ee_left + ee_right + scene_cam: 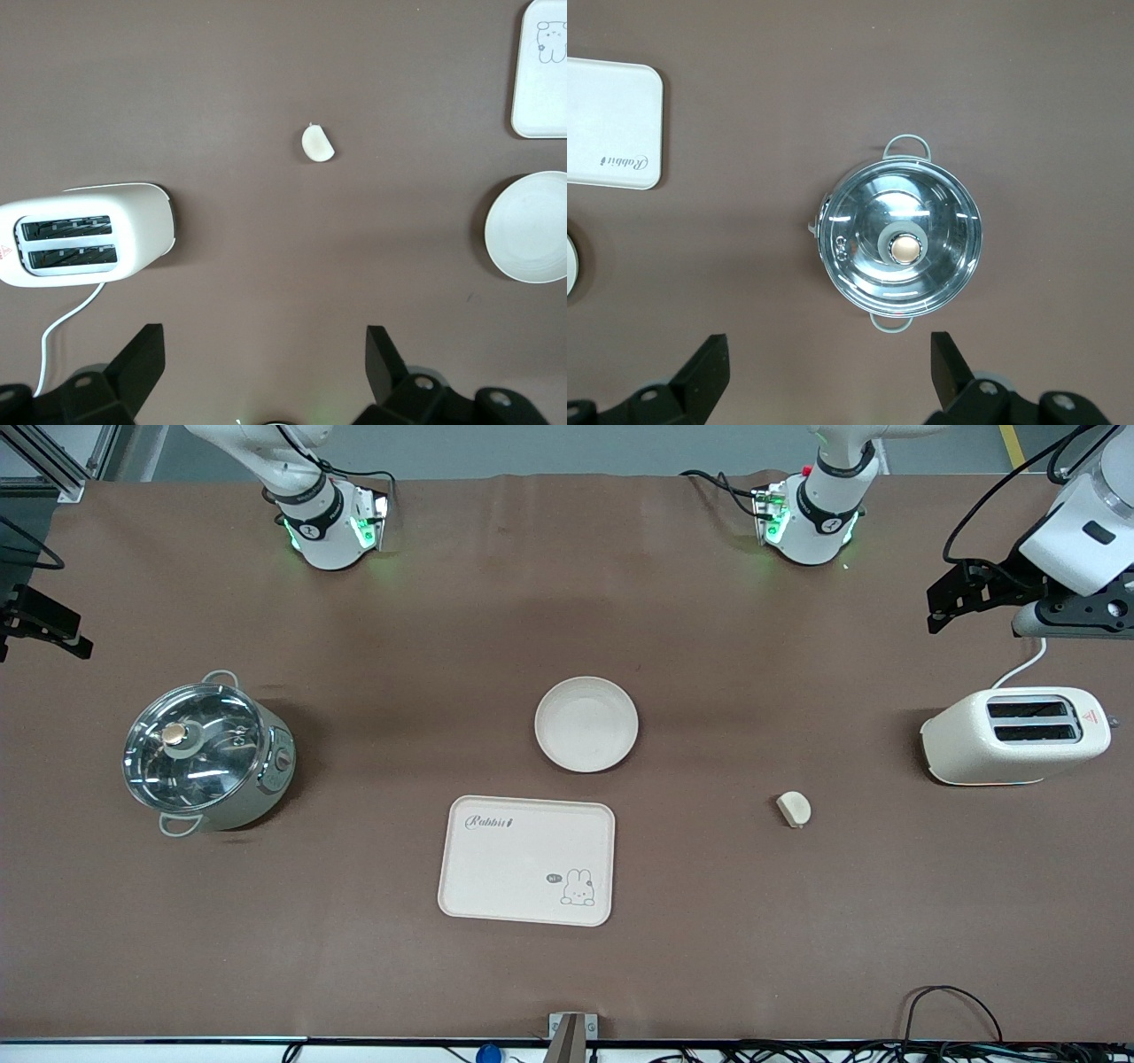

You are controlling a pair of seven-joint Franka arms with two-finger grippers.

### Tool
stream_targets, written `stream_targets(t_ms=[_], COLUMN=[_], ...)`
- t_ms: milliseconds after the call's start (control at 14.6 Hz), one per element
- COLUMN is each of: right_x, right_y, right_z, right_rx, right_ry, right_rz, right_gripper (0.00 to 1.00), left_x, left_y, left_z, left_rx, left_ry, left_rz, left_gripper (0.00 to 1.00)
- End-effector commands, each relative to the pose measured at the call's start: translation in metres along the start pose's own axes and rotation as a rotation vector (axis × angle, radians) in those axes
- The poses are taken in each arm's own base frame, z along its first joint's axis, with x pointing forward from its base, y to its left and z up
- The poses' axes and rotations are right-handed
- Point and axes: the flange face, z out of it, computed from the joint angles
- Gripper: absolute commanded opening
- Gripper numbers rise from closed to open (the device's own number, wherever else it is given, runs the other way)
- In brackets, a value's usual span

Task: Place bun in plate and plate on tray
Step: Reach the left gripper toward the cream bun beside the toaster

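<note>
Front: bun (794, 809) loose on worktop (709, 957) between plate (586, 724) and toaster (1015, 737), nearer left hand (952, 598); left wrist: left hand spread, empty, bun ahead; right wrist: right hand (830, 372) spread over pot (901, 234).

A brown cloth (372, 974) covers the table edge to edge, creased near 12 o'clock, with soft shadows at centre under even overhead light. Grey floor (549, 447) shows past the 12 o'clock edge, with what may be a yellow floor line (1010, 444) at 1 o'clock. Aluminium framing (53, 460) stands at 11 o'clock. Cables (952, 1010) trail along 5 o'clock.
</note>
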Motion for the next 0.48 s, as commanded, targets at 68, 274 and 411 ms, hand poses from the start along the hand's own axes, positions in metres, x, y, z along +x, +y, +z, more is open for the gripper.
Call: stream_targets(t_ms=[68, 274, 411], right_x=[-0.007, -0.007, -0.007], right_y=[-0.001, -0.001, 0.0], right_z=[-0.002, -0.002, -0.002], right_rx=[-0.002, -0.002, -0.002], right_ry=[-0.003, -0.003, -0.003], right_rz=[-0.009, -0.009, -0.009], right_gripper=[1.0, 1.0, 1.0], left_x=[0.001, 0.048, 0.077], left_y=[-0.002, -0.005, -0.005], left_z=[-0.005, 0.019, 0.055], left_rx=[0.0, -0.019, -0.018], left_ry=[-0.004, -0.028, -0.037], left_rz=[0.01, 0.017, 0.0], left_gripper=[1.0, 1.0, 1.0])
